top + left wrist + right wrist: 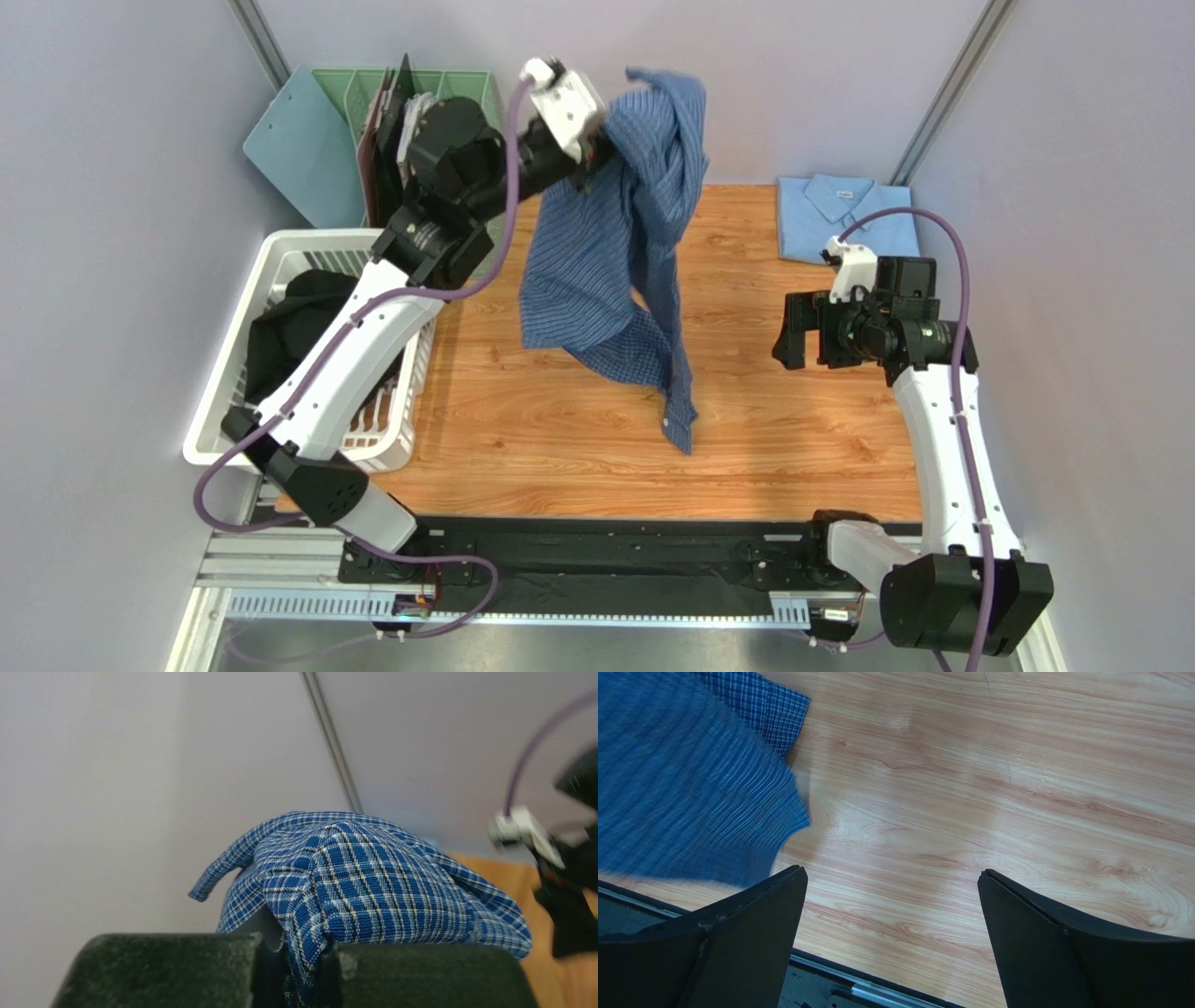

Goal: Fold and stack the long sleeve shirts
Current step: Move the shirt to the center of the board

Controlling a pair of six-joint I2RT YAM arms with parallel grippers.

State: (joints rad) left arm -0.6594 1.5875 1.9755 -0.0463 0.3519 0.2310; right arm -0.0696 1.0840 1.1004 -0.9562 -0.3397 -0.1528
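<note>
Two shirts: a checked shirt point(617, 238) in mid-blue and a pale-blue shirt point(842, 213), plain, are seen.
Checked shirt: it is held up over the tabletop point(800, 434), hung from the left tool point(309, 969); one sleeve is trailed low near the middle, and contact with the wood cannot be told.
Pale-blue shirt: it is laid folded flat at the far right corner, collar up.
Left tool: it is clamped tight on a bunched fold of the checked shirt.
Right tool point(892, 882): its jaws are spread wide, nothing is held, and it is poised over bare wood beside the hanging cloth.
Basket point(274, 266): white, set at the left edge, with dark clothing point(302, 315) inside.
</note>
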